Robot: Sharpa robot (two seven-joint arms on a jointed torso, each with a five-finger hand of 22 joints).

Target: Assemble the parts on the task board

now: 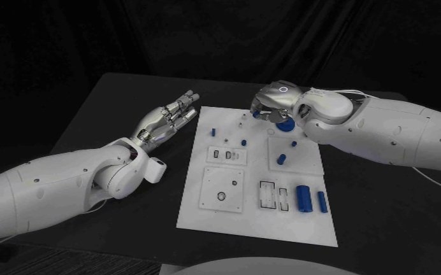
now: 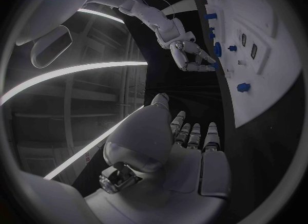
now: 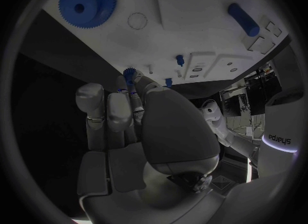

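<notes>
The right hand (image 1: pixel 269 106) hangs over the far end of the task board (image 1: pixel 260 224), fingers curled together around a small blue gear (image 3: pixel 129 74) that peeps out at the fingertips. By the look of it, the step in hand is seating this small gear beside the large blue gear (image 3: pixel 87 1) already sitting on the board just right of the hand. The next move would call for lowering it squarely onto its post so the teeth mesh. The left hand (image 1: pixel 167 122) waits off the board's left edge, fingers straight and slightly apart, holding nothing. Short blue pegs (image 1: pixel 243 141) stand near the hand, and two blue cylinders (image 1: pixel 303 199) lie at the near right corner, well clear.
</notes>
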